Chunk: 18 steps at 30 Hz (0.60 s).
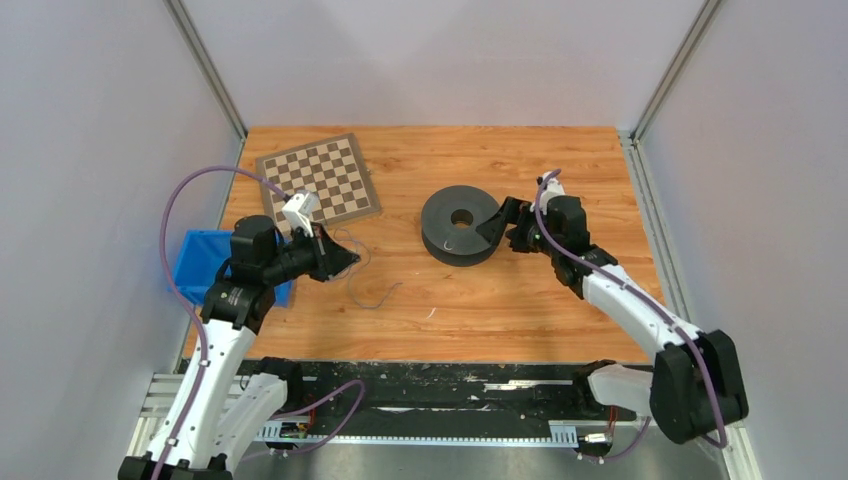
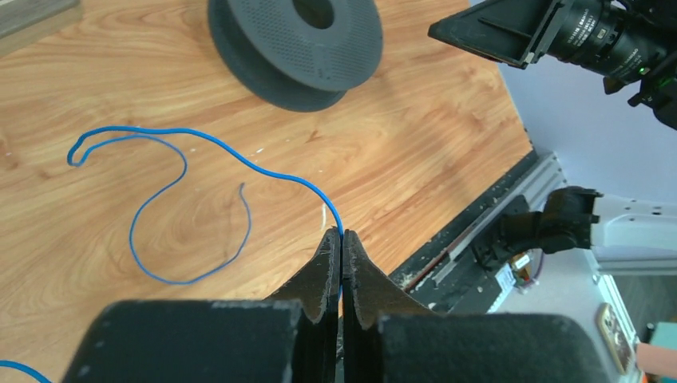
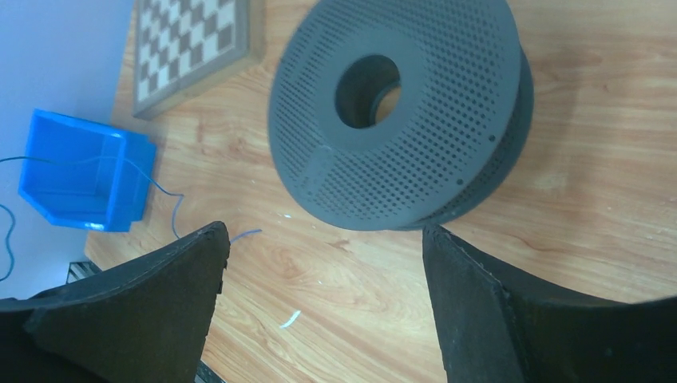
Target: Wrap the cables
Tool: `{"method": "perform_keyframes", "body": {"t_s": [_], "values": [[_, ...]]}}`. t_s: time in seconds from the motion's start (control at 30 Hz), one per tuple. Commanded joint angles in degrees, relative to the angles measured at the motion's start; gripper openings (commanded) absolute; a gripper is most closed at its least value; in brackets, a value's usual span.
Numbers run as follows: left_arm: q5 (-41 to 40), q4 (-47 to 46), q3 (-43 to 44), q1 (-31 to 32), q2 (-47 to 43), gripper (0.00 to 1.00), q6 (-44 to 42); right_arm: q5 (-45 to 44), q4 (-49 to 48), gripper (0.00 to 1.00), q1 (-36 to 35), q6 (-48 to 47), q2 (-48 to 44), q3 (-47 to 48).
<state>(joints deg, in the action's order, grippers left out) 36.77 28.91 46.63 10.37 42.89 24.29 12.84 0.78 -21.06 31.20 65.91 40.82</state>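
Cables (image 2: 172, 171) loop over the wooden table (image 1: 520, 300), pinched by left claw (image 2: 342, 239); right claw (image 3: 323, 239) spread.

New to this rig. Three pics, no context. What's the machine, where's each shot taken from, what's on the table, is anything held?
It is two robot arms bolted at the near edge of a wooden table. The wide picture comes from a fixed camera above and behind them; the other two come from cameras on each wrist, looking past that arm's own fingers.

On the table: a dark grey spool, a chessboard, a blue bin at the left edge, and a thin blue cable lying in loose loops.

The left tool is shut on the cable, pinching it between its fingertips. The right tool is open with nothing in it, facing the spool, its fingers standing below it in that wrist view.
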Motion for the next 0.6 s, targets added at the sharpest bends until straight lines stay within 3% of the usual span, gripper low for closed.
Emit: {"method": "perform_keyframes", "body": {"t_s": [0.0,0.2,0.47,0.57], "values": [[-6.08,-2.21,-0.79,0.24,-2.13,0.00,-2.23,8.72,-4.38,0.88,3.61,-2.25,5.74,1.29],[-8.88,-0.50,-0.46,0.21,-3.74,0.00,-3.68,18.59,-9.59,0.84,11.50,-0.82,13.47,1.28],[-9.07,0.31,0.03,0.26,-2.76,0.00,-4.44,27.71,-20.70,0.79,13.90,2.84,27.55,3.17],[-10.36,0.48,-0.18,0.26,-3.10,0.00,-4.62,28.76,-25.59,0.72,14.57,5.66,32.09,3.76]]}}
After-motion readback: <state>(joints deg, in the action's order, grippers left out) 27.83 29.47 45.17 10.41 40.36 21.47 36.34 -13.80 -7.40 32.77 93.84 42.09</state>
